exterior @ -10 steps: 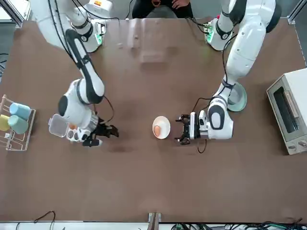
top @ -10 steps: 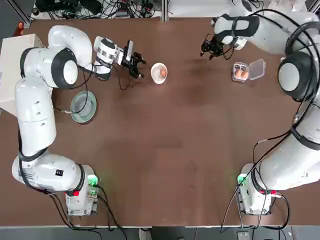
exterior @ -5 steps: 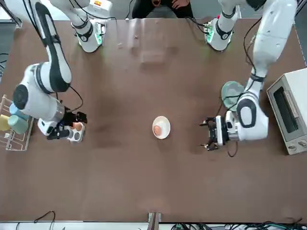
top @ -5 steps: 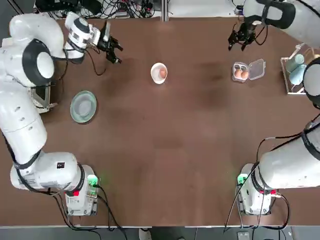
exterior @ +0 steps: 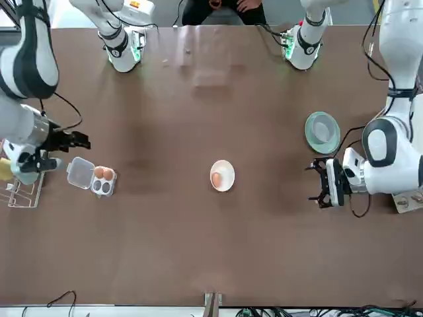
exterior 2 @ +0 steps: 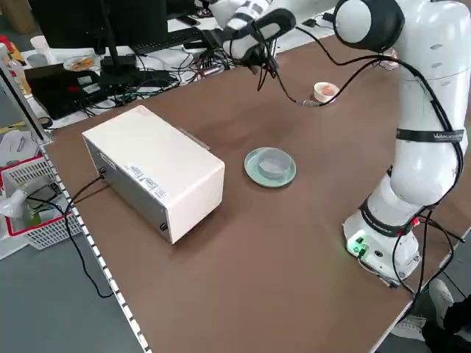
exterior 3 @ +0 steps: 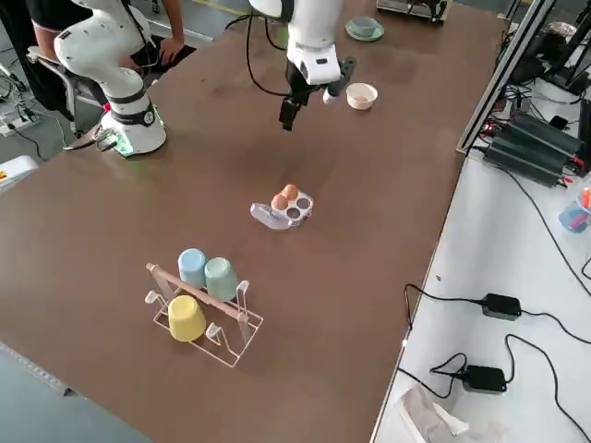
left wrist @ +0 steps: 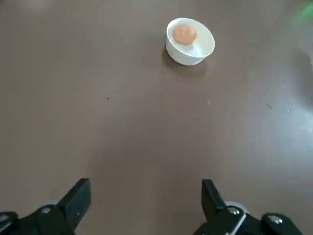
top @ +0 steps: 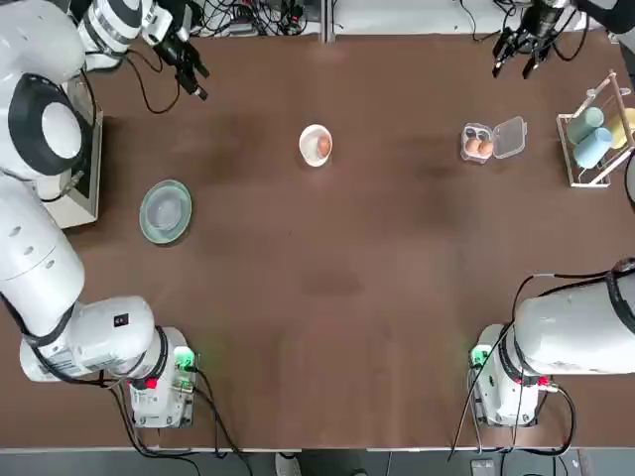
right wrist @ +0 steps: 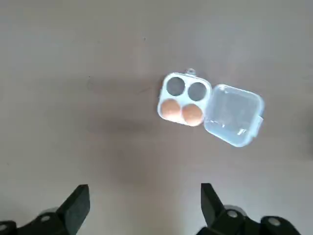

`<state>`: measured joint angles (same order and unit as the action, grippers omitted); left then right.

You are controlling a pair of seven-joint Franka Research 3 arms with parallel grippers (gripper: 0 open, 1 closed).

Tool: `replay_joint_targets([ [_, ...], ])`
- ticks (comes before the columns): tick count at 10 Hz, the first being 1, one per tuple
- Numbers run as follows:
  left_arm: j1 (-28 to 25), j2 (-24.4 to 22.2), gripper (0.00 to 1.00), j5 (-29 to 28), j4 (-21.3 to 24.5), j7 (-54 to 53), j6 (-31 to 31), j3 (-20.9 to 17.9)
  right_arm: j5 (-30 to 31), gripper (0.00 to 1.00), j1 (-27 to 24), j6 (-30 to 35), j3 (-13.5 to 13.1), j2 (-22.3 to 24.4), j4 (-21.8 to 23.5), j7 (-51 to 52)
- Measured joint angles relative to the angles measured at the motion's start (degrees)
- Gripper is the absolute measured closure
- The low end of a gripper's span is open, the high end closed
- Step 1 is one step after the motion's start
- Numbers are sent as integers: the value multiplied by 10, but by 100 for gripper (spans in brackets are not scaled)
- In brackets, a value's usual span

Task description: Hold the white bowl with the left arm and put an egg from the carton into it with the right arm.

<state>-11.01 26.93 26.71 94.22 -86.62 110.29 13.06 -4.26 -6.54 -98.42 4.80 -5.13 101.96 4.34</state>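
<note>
Top view: your left jaws (top: 201, 83) and right jaws (top: 514, 61) have drawn farther back from the carton (top: 477, 143) and white bowl (top: 316, 146), both spread and empty. The egg (top: 323, 146) lies in the bowl, so your task looks done.

Brown tabletop (top: 327, 297), 2 dark monitors (exterior 2: 73, 29) on a white desk (exterior 3: 526, 305), grey floor (exterior 2: 51, 301), tangled black cables (top: 253, 17)

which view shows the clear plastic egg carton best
The right wrist view: the clear plastic egg carton appears unobstructed, with two brown eggs, two empty cells and its open lid distinct. The top, front and right side views show it whole but smaller; the left side view shows it only partly, and the left wrist view does not show it.
</note>
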Motion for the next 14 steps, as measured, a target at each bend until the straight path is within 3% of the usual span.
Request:
replay_joint_targets([
  [3, 3, -38, 0, -85, -8, 156, -6, 0, 20, 0, 0, 55, -1, 15, -62, -45],
  [7, 0, -102, 0, -189, -11, 536, -24, -3, 21, 0, 0, 47, -1, 16, -70, -52],
  [9, 4, -135, 0, -250, -11, 597, -50, 3, 21, 0, 0, 39, -1, 17, -71, -52],
  [11, 5, -166, 0, -270, -14, 621, -73, 7, 22, 0, 1, 38, -1, 19, -74, -52],
  [14, 4, -182, 0, -276, -73, 770, -188, 7, 26, 0, 6, 38, -1, 19, -77, -52],
])
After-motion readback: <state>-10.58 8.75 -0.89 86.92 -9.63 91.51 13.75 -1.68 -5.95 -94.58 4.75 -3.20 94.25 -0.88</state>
